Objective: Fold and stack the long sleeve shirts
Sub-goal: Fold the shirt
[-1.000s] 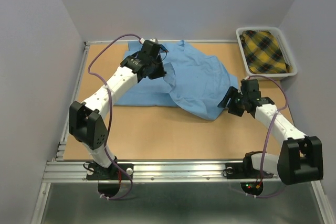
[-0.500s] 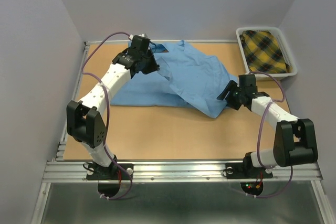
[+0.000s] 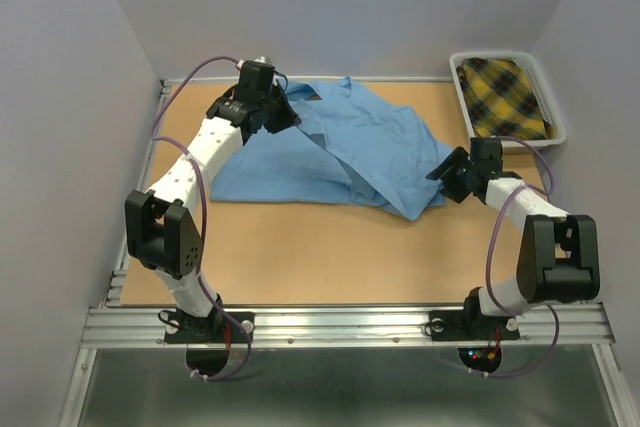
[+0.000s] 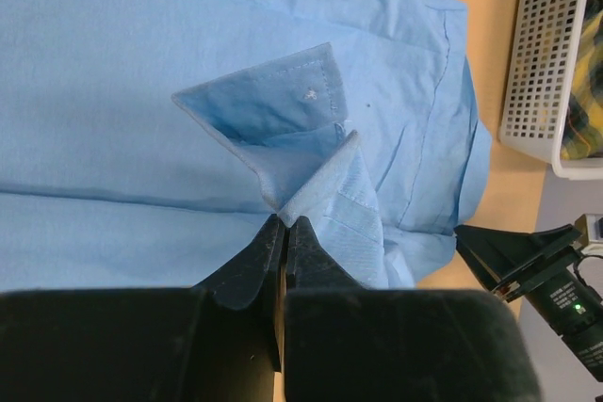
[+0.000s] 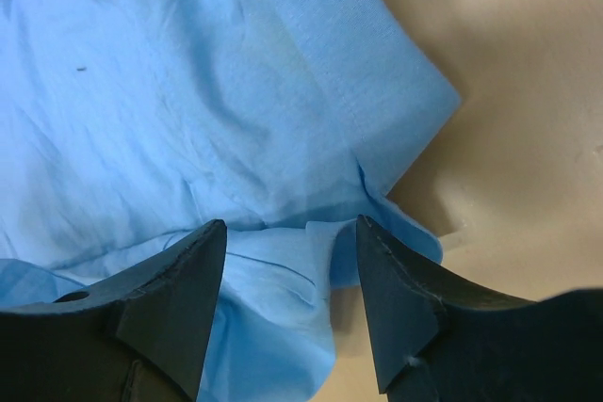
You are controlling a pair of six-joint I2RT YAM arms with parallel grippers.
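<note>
A light blue long sleeve shirt lies spread and rumpled across the back of the table. My left gripper is at the shirt's back left, shut on the cuff end of a sleeve, with the pinched cloth bunched at its tips. My right gripper is at the shirt's right edge, open. In the right wrist view its fingers straddle a folded corner of blue cloth without pinching it, and the gripper's tips hang just above the table.
A white mesh basket at the back right holds a yellow plaid cloth. It also shows in the left wrist view as the basket. Bare tan tabletop lies in front of the shirt. Grey walls close in on both sides.
My left gripper has drawn its pinch of shirt toward the back left corner. My right gripper has swung right and back along the shirt's right edge, its jaws slightly narrower.
</note>
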